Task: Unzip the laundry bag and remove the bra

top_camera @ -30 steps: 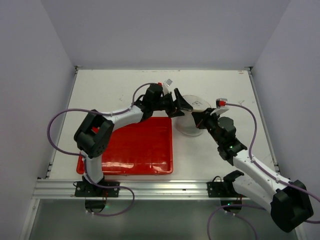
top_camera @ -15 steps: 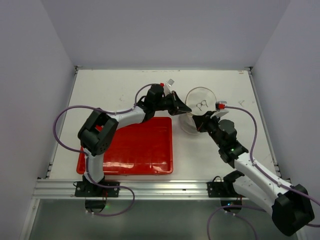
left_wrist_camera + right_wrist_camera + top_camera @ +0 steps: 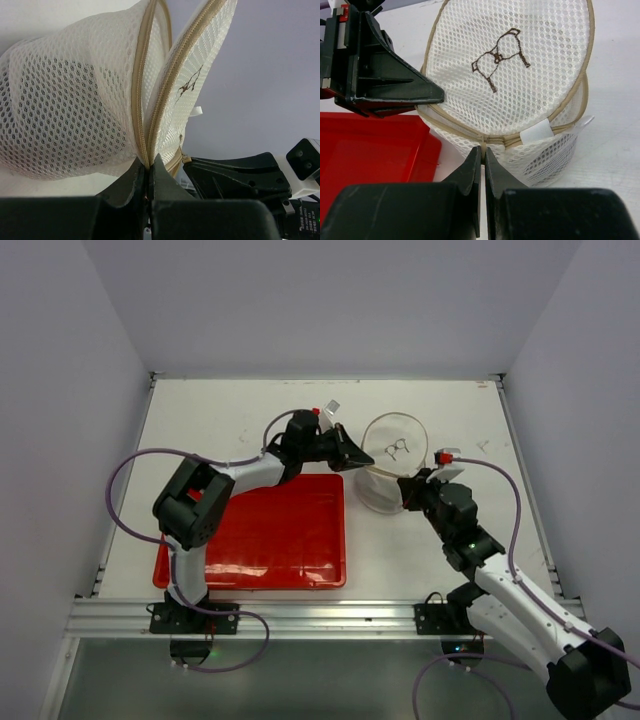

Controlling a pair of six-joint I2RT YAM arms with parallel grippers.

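- The right gripper (image 3: 482, 150) is closed on the near rim of the bag (image 3: 540, 155), with the beige zip band pinched just below the lid (image 3: 515, 60).
- The bag is stood on the table (image 3: 200, 430), just beside the right edge of the tray (image 3: 270, 530) and between both grippers. The lid is raised and tilted.
- The mesh is judged light, soft and easily snagged, and only the rim is stiff. Hold is best taken on the zip band or rim.
- The left gripper (image 3: 149, 162) is closed on the bag where the two open zip edges converge.
- The bra cannot be made out through the mesh. It is expected to be limp and is best taken by a cup edge.
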